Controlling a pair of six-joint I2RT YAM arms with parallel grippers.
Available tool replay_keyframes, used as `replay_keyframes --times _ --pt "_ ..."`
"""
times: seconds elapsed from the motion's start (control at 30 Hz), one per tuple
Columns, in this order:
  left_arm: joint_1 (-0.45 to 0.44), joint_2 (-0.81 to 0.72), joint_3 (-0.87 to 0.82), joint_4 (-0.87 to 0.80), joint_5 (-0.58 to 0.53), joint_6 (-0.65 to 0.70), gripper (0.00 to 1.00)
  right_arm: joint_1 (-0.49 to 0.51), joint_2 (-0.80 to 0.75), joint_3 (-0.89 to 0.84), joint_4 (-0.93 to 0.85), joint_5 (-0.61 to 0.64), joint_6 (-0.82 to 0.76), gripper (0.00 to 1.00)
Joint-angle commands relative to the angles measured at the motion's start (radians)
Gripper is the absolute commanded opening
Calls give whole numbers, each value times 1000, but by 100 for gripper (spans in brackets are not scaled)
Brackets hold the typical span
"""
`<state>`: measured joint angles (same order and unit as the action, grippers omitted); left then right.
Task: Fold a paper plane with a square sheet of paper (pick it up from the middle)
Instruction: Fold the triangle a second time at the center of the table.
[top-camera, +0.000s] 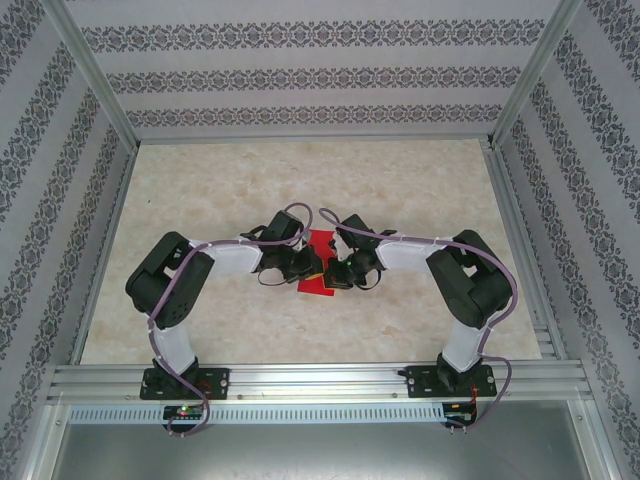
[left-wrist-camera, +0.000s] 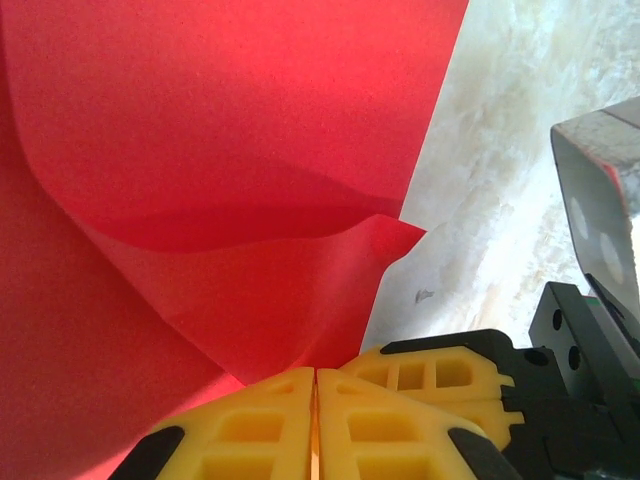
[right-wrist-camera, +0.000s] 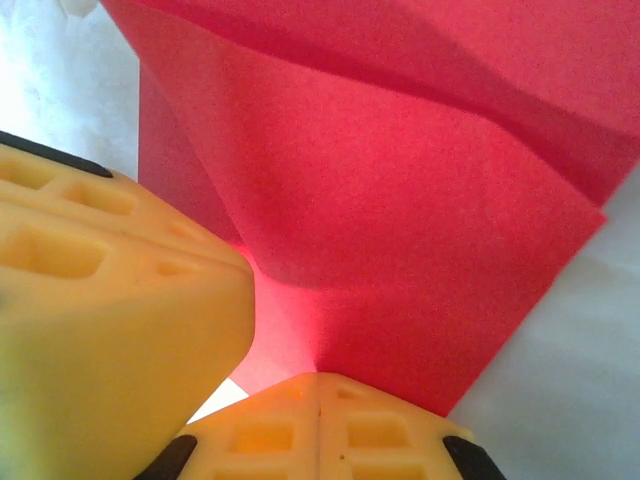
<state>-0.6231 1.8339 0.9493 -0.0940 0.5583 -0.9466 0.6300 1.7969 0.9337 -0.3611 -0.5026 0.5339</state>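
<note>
Left fingers and right fingers are both pinched shut on the one square sheet of paper, tips nearly meeting at its middle.
Each pair is closed with red paper running into the seam between its tips. The two pairs sit just beside each other, so the sheet buckles into a soft ridge ahead of them. As I judge it, this shared pinch at the middle serves to lift the paper off the bench or gather it along a centre line for a first crease. Count: one sheet, two pairs of fingers, both gripping.
</note>
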Motion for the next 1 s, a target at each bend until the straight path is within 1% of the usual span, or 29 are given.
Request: replay_keyframes --times 0.0,0.1,0.2,0.27,0.4,0.47,0.6,0.73,0.97 --pt "-23 45 12 37 11 -17 11 1 10 -21 14 17 3 3" --pt "-23 61 8 17 -9 -22 11 -1 3 -22 19 11 0 3" --pt "-23 64 13 -45 -59 -15 10 -5 -21 -24 30 5 5 3" --pt "-23 64 16 -80 -88 -9 10 -14 -52 -29 55 -13 14 4" --pt "-23 61 21 -96 -102 -6 10 -39 -136 -40 84 -19 37 6" --pt "-23 58 25 -100 -104 -4 10 -54 -182 -57 85 1 49 7" --pt "-23 50 28 -98 -104 -5 10 -74 -225 -100 82 61 78 6" --pt "-23 44 25 -86 -98 -11 10 -61 -218 -118 93 57 90 6" --pt "-23 34 29 -79 -91 -17 10 -5 -119 -91 118 19 94 5"
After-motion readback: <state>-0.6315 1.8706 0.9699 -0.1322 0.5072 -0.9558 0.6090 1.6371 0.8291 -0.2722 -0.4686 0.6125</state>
